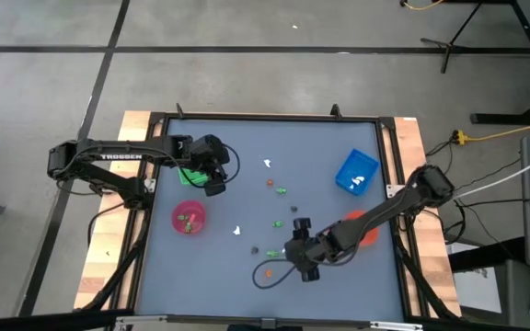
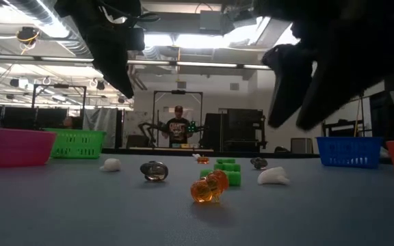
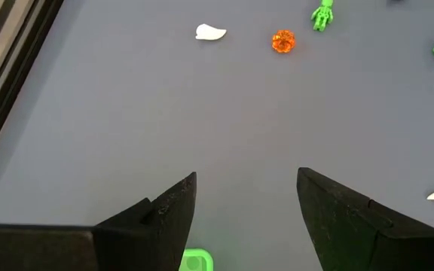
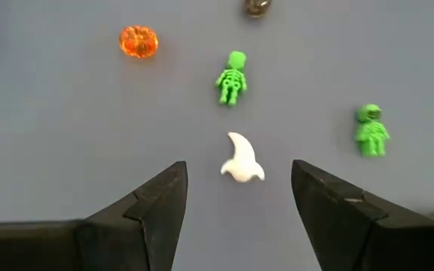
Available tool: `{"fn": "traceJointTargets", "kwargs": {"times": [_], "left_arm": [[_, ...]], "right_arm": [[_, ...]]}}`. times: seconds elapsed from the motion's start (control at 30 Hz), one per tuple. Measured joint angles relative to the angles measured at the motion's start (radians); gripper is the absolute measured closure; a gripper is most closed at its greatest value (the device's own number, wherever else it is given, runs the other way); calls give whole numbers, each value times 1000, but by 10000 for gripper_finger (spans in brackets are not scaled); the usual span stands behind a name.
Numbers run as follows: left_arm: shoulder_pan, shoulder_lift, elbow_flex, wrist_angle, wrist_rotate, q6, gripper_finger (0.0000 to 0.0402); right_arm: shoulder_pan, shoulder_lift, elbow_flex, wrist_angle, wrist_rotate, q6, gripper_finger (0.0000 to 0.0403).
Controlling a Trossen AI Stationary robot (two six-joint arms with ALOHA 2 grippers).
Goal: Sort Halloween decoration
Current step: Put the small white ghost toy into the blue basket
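- Overhead, the left pincer (image 1: 215,175) hung over the left side of the grey desk (image 1: 247,138), beside the green tray (image 1: 191,174) that its arm partly covered; its fingers (image 3: 164,218) stood wide apart and held nothing.
- The right pincer (image 1: 300,246) sat low over the near middle of the desk, fingers (image 4: 153,214) spread with nothing between them.
- From the right wrist, a white ghost figure (image 4: 242,160) lay on the desk just ahead of the gap between those fingers, not touched by either.
- Past it lay a green skeleton figure (image 4: 231,78), a second green figure (image 4: 371,129) off to one side, an orange pumpkin (image 4: 139,41) and a dark figure (image 4: 256,7) at the frame edge.
- From the left wrist, a white figure (image 3: 209,32), an orange pumpkin (image 3: 282,41) and a green figure (image 3: 322,14) lay well ahead of the left pincer on bare desk.
- The Halloween decoration lay scattered mostly across the desk's middle; some pieces already sat in the pink bowl (image 1: 189,217) at the left.
- A blue tray (image 1: 357,172) stood toward the far right, with white pieces in it.
- An orange bowl (image 1: 368,226) showed partly under the right arm.
- At desk height, a person (image 2: 178,128) stood in the room behind.
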Motion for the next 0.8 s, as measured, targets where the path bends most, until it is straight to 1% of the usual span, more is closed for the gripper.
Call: {"fn": "traceJointTargets", "kwargs": {"times": [0.2,0.4,0.6,0.67,0.8], "left_arm": [[0,0,0,0,0,0,188],[0,0,0,0,0,0,188],[0,0,0,0,0,0,188],[0,0,0,0,0,0,188],[0,0,0,0,0,0,188]], "right_arm": [[0,61,-1,70,-1,-29,166],[-7,104,-1,69,-1,-34,166],[-39,114,-1,70,-12,-36,166],[-58,114,-1,69,-42,-38,166],[-88,114,-2,72,-144,-39,166]]}}
